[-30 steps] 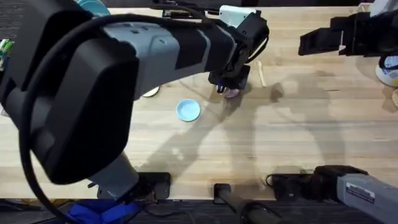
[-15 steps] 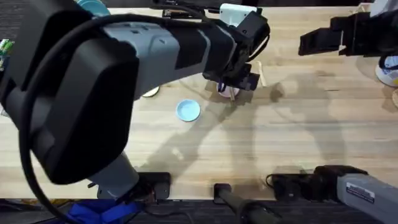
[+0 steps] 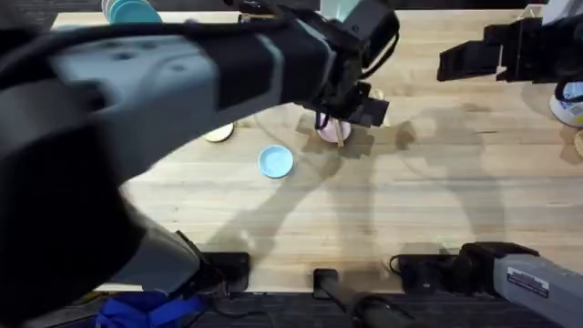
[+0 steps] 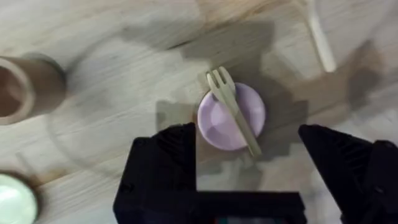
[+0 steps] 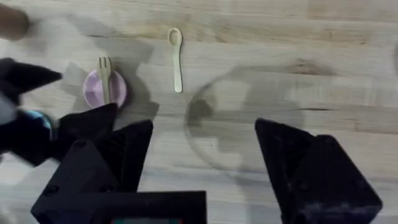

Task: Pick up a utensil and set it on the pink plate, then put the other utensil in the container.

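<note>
The wooden fork (image 4: 233, 112) lies across the small pink plate (image 4: 217, 124), tines past the rim. My left gripper (image 4: 249, 158) hovers open just above it, nothing between its fingers. From overhead, the left gripper (image 3: 355, 107) hangs over the pink plate (image 3: 328, 133) and the fork (image 3: 339, 135). The wooden spoon (image 5: 176, 59) rests flat on the table beside the plate (image 5: 106, 88), and its handle (image 4: 320, 37) shows in the left wrist view. The brown container (image 4: 25, 87) stands upright off to one side. My right gripper (image 5: 205, 155) is open and empty, held high at the far right (image 3: 451, 62).
A light blue plate (image 3: 275, 161) and a pale yellow plate (image 3: 219, 135) sit left of the pink one. A white mug (image 3: 569, 102) stands at the right edge. The left arm spans the table's left half close under the camera.
The left gripper has let go of the fork, which now lies on the pink plate, and has lifted off it. The left arm has risen toward the camera. The right arm is still.
</note>
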Controlling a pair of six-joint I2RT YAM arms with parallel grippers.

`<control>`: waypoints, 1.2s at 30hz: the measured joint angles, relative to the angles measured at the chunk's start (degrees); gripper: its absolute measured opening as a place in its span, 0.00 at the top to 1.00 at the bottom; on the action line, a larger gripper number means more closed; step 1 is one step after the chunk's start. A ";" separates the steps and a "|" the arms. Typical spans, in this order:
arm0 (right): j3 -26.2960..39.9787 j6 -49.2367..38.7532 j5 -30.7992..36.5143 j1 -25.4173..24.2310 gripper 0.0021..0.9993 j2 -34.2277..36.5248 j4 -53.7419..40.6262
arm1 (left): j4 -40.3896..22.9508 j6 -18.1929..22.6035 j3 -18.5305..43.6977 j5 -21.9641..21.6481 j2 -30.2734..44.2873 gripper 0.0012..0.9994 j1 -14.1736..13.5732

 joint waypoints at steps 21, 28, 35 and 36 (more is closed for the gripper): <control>0.00 0.00 0.00 0.00 0.00 0.00 0.00 | -7.82 17.30 -17.40 4.63 -41.53 0.01 14.85; 0.00 0.00 0.00 0.00 0.00 0.00 0.00 | -5.39 21.88 -30.28 6.30 -59.78 0.01 22.61; 0.00 0.00 0.00 0.00 0.00 0.00 0.00 | -1.28 25.35 -35.70 10.99 -69.28 0.01 26.09; 0.00 0.00 0.00 0.00 0.00 0.00 0.00 | -1.16 26.01 -36.09 11.45 -69.95 0.01 26.09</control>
